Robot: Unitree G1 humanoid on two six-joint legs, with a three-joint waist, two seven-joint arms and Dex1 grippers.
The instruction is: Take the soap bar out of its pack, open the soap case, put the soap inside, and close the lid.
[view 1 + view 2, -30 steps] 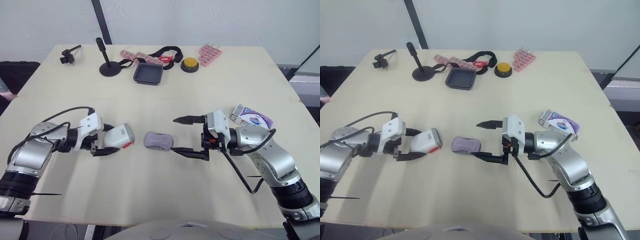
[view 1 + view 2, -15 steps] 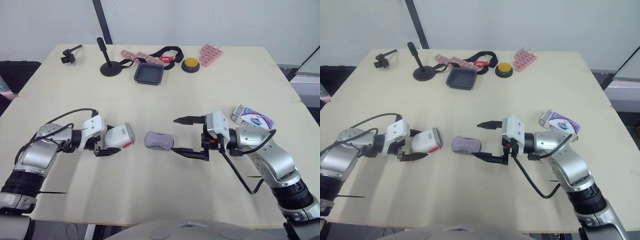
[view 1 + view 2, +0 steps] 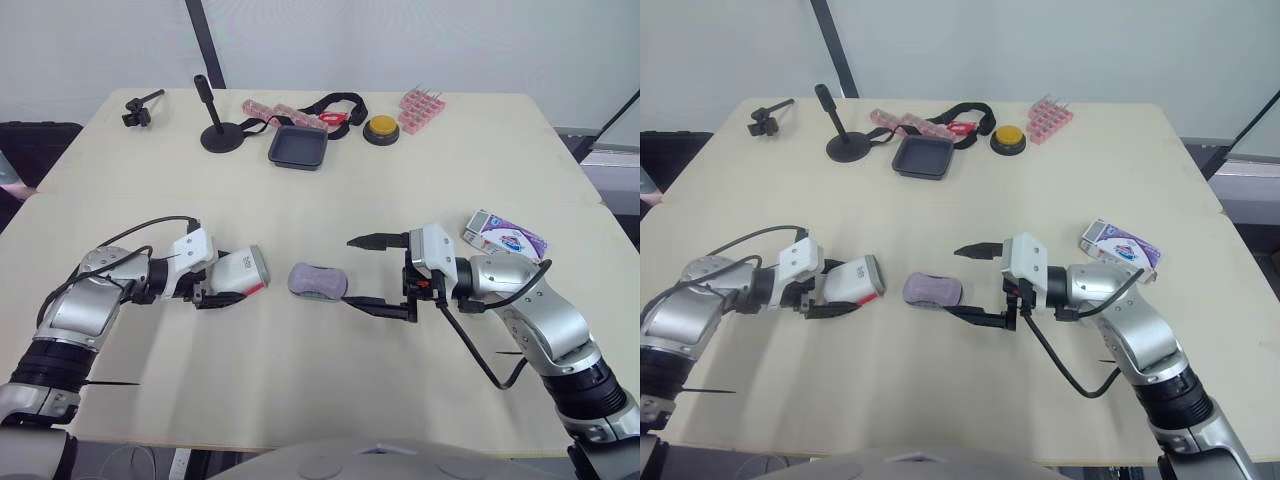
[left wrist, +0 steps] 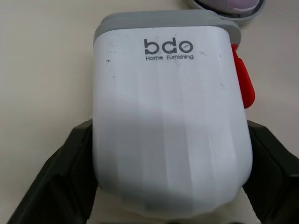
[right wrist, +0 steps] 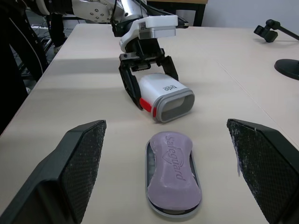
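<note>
Left gripper point(image 3: 222, 284): jaws pinched on the two flanks of the case cover point(image 3: 243, 271), near its closed end; grey-rimmed open mouth pointing away from the wrist, toward the soap.
Right gripper point(image 3: 349, 270): jaws spread wide and empty, tips just short of the soap, one to each side of its line.
Soap bar point(image 3: 317, 279): out of its pack, lying flat on the grey tray point(image 5: 148, 161), between the two grippers, just beyond the cover's mouth and apart from it.
Cover handling: likely light, hard, smooth plastic; prone to slip or twist in a narrow pinch; best held on the flat flanks, clear of the red tab point(image 4: 243, 81) and the mouth.
Soap handling: likely firm but waxy, slippery and easily dented; better moved by the tray rim than by the bar.
Tray handling: shallow and light, likely to skid on the table point(image 3: 320, 390) when the cover is pushed on; worth bracing from the right gripper's side.
Pack point(image 3: 503, 237): well behind the right gripper, beside that arm.
</note>
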